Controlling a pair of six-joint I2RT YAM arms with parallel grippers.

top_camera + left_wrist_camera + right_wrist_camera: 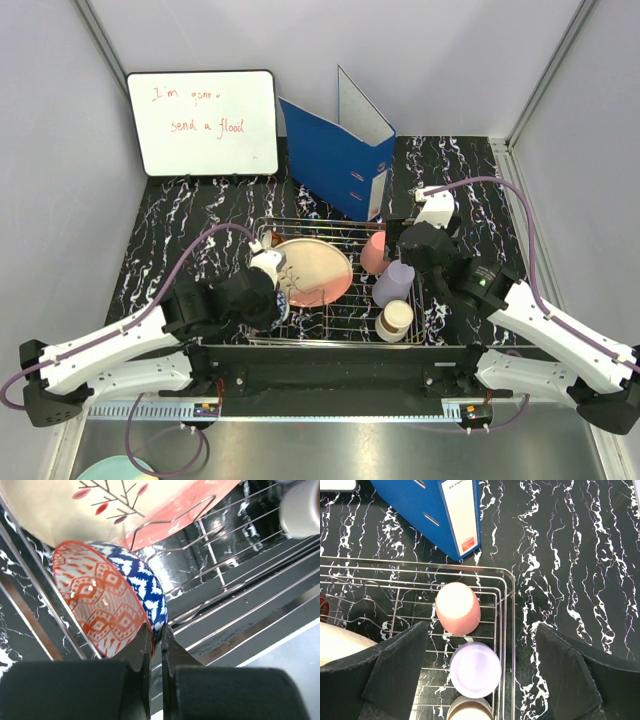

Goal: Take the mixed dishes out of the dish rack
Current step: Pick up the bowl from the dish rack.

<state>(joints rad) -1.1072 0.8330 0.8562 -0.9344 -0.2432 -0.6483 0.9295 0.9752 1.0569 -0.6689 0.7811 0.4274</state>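
My left end effector [156, 642] pinches the red-patterned bowl [100, 600] by its rim.
I see it tilted in the dish rack [340, 325] beside the plate [60, 510]; right end effector [482, 667] spread above the lavender cup [475, 670].

Bright, even light from above in the overhead view, the pale walls bouncing it around, shadows soft and faint on the glossy tabletop [170, 240]. Left wrist view now: tiny white glare specks on the red-patterned bowl [100, 600] and glints running along the dish rack [240, 587] wires. The cup [302, 510] up in the corner is blurred, and the left tool [156, 632] is a dark, soft mass. Right wrist view is crisp, white veins sharp, the right tool [481, 630] nearly black in its lower corners.
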